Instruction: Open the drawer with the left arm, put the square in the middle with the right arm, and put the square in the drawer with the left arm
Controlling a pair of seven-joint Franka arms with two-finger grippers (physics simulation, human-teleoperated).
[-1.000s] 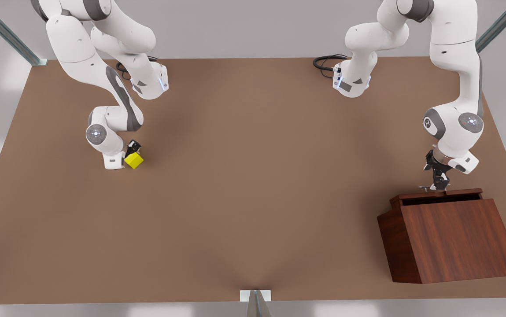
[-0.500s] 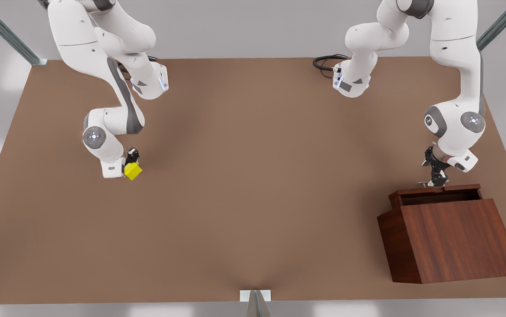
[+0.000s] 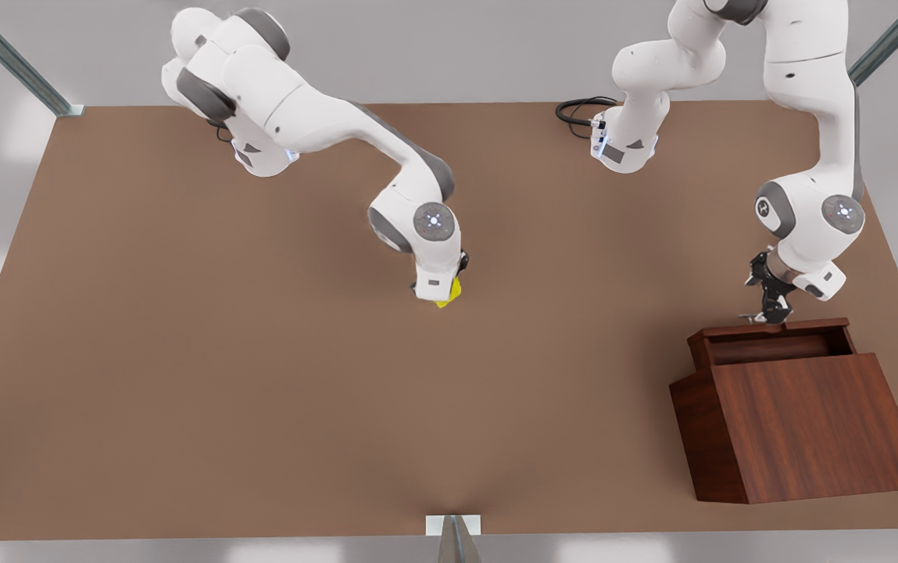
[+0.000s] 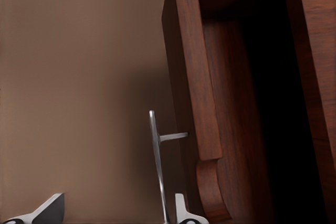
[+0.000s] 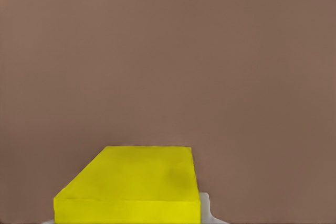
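Note:
The square (image 3: 449, 294), a small yellow cube, hangs low over the middle (image 3: 495, 336) of the brown tabletop, with my right gripper (image 3: 451, 283) shut on it. It fills the near part of the right wrist view as the square (image 5: 131, 187). At the front view's right, the drawer (image 3: 777, 345) in the far side of the wooden cabinet (image 3: 808, 422) stands pulled partly out. My left gripper (image 3: 766, 310) is at its silver handle (image 3: 752, 317). The left wrist view shows the handle (image 4: 156, 166) between my spread fingertips (image 4: 184, 211), close to one, and the drawer's dark inside (image 4: 273, 103).
Both arm bases (image 3: 624, 148) stand along the table's far edge, with a black cable (image 3: 577, 109) beside one. Metal frame posts (image 3: 11, 59) rise at the far corners. Bare tabletop spans between the cube and the cabinet.
My right arm has swung the square from the front view's left side to the table's middle. My left gripper has drawn the drawer farther out toward the far edge.

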